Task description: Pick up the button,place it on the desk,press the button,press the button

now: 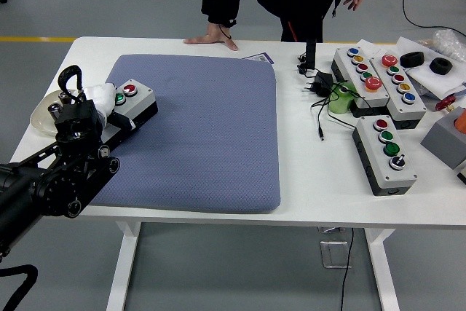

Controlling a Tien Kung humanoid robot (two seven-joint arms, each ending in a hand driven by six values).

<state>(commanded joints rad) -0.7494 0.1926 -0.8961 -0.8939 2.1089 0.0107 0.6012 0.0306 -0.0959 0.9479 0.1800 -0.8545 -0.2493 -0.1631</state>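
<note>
the button box (131, 103) sits on the left edge of the blue pad (204, 129) on the white desk (320, 187), with a red and a green button on top. the left hand (98, 100) lies against the box's left end, white fingers (105, 95) wrapped on it beside the green button, pinching the box. the black left arm (44, 180) comes in from the lower left corner. a shallow bowl (40, 118) rests just behind the arm. three more button boxes (384, 152) and a tangle of black cable (320, 100) lie well apart on the right. at the far side a person leans over, one hand (211, 38) flat on the desk.
</note>
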